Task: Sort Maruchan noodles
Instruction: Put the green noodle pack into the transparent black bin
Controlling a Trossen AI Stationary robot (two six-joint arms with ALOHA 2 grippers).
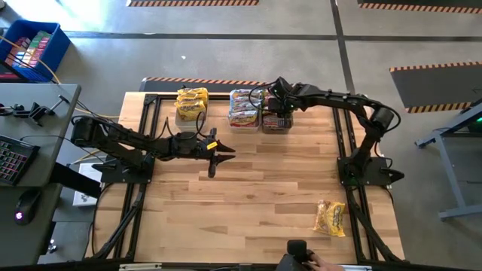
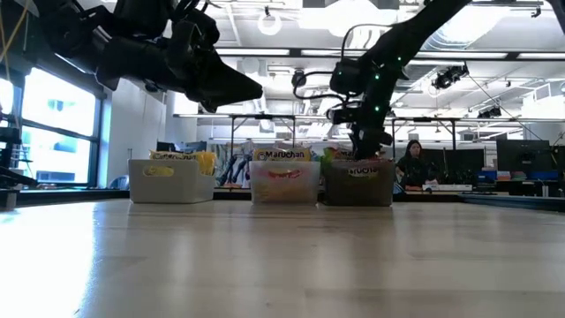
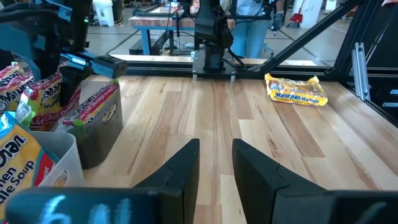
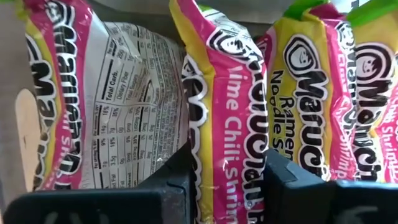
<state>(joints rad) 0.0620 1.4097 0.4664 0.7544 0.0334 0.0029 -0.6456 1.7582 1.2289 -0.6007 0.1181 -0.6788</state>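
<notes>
Nearest, at table (image 1: 248, 188) front edge: a person's hand (image 1: 320, 263) w/ a dark object, partly cut off. Just beyond, front-right of table: one lone yellow packet (image 1: 330, 217) lying flat, well apart from everything else; also seen in left wrist view (image 3: 296, 91).

Mid-table: left gripper (image 1: 218, 153) hovering above the wood, fingers (image 3: 180, 171) slightly parted, nothing between them.

Far edge, three bins in a row. Left bin (image 1: 192, 105): yellow packets. Middle bin (image 1: 244, 110): blue-and-orange packets. Right dark bin (image 1: 277, 118): pink-and-yellow packets standing on edge.

Right gripper (image 1: 280, 108) down in the dark bin, clamped on a lime chili shrimp packet (image 4: 224, 124) — fingers (image 4: 168, 186) pressing either side, more packets (image 4: 311, 93) packed beside it.

Beyond table in low view: a person (image 2: 413, 166) seated at a desk.
</notes>
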